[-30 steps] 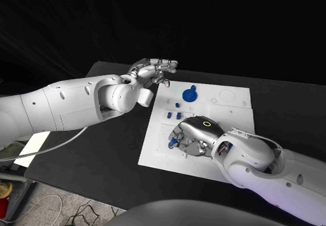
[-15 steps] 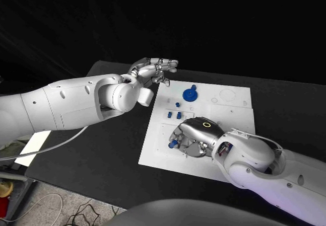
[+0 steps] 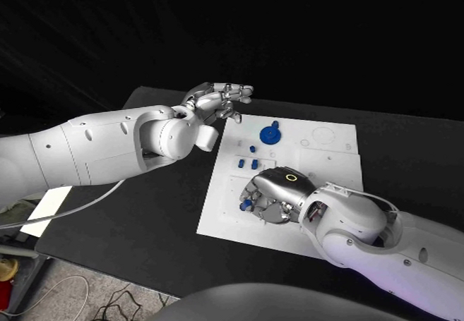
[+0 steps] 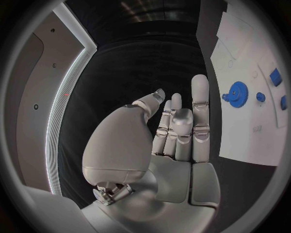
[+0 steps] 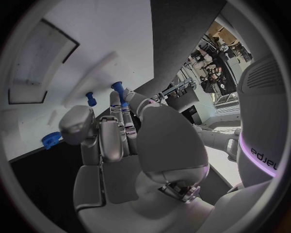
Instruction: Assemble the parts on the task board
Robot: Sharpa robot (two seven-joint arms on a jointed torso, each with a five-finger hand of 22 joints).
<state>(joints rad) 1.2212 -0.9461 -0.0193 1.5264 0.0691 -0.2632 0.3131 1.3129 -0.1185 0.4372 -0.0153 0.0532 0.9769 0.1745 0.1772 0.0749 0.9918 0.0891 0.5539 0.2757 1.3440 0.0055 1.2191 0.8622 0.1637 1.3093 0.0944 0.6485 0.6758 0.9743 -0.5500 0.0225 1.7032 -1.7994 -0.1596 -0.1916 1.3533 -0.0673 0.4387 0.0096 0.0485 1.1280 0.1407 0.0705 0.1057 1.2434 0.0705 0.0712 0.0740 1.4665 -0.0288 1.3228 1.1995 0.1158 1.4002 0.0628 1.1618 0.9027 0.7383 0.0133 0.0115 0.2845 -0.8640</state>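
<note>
In the head view, your task board (image 3: 319, 157) carries a seated blue gear (image 3: 269, 135) and three small pegs (image 3: 247, 162); more assembly seems left. Your right hand (image 3: 272, 196) curls over a blue part (image 3: 247, 201) at the board's near-left area. The left wrist view shows your left hand (image 4: 176, 131) empty, fingers loosely extended beside the board. In the right wrist view, the fingertips (image 5: 121, 104) touch a blue part; whether they grip it I cannot tell.

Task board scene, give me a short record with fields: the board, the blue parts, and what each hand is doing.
board: white task board on the black table
gear: blue gear near the board's far edge
small parts: blue pegs left of the middle
left hand: left hand beyond the board's far left corner, holding nothing, fingers apart
right hand: right hand low over the board's near left part, fingers curled by a blue part; whether it grips it cannot be told
</note>
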